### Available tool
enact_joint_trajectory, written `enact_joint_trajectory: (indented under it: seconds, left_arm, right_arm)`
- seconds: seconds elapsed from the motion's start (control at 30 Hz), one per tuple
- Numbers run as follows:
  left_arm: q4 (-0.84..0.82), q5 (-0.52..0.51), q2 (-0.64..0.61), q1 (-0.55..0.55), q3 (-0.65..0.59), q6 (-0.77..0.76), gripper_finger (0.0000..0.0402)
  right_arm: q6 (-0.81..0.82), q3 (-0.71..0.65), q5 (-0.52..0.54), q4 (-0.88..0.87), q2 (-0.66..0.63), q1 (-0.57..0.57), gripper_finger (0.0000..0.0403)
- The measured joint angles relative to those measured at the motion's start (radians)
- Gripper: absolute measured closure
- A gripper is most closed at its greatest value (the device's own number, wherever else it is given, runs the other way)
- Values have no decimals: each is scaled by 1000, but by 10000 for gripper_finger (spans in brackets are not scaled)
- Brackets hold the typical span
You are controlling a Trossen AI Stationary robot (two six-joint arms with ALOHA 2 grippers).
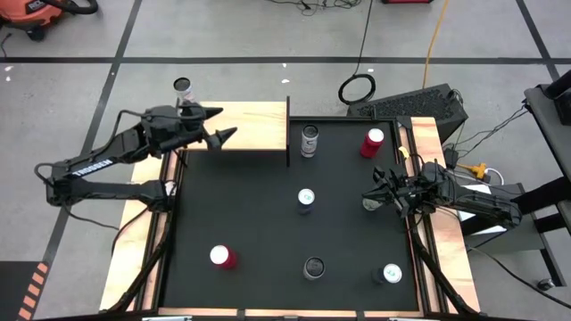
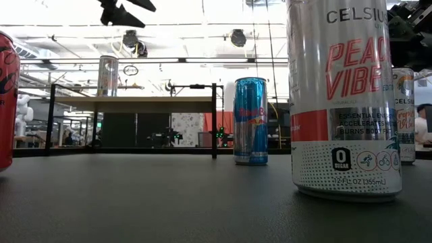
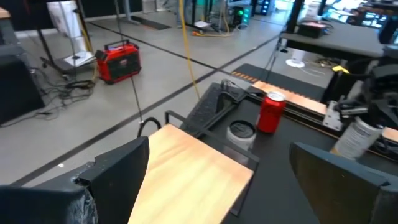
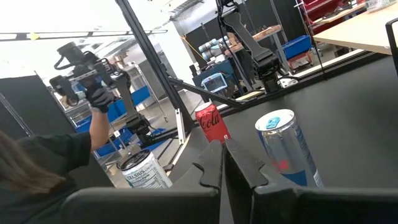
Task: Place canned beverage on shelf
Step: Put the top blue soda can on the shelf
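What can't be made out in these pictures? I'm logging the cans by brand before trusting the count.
- Dark-topped can, high view: seen lid-on only, so its label is hidden.
- Red can, low view: cut off by the picture's left edge.
- Can on the shelf, high view: the left gripper is beside it, too small to read.
- Celsius can, right wrist view: lower half hidden behind the right gripper.

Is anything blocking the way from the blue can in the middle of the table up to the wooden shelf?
Nothing visible stands between the blue can and the shelf. The silver can stands off to the side, beside the shelf's end. The open left gripper hovers over the shelf's near edge.
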Motion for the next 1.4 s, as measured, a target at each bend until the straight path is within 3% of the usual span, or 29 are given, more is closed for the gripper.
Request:
enact_joint_trajectory:
  seconds: [0.7,0.93,1.4]
  left_arm:
    - [-23,47,0,-196,0,9,10]
    - [-23,47,0,-218,0,8,10]
    - [-22,47,0,-220,0,9,10]
  right_arm:
    - [32,-1,56,57,0,0,403]
    - [34,-1,53,145,0,0,403]
    - [34,-1,53,150,0,0,403]
